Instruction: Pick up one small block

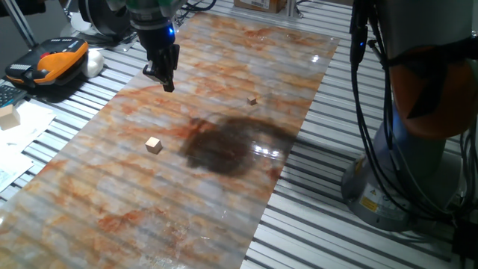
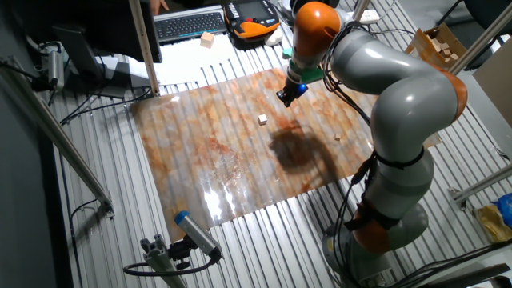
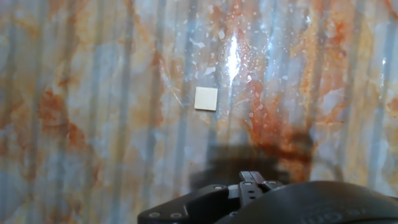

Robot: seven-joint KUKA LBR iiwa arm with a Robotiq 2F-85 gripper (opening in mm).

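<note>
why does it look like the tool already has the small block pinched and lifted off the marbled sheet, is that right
Not right. The small block lies alone on the marbled sheet, untouched, and the tool hangs above the sheet, well apart from it, with nothing between its fingers. The fixed view from the sheet's end shows the gap plainly; the hand view shows the block flat on the surface.

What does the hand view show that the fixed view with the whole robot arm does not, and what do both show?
Only the hand view shows the small block straight from above, as a pale square. Only the fixed view shows the arm, the gripper hanging above the mat, the tiny brownish cube and a keyboard. Both show the small block lying free on the marbled mat, untouched.
</note>
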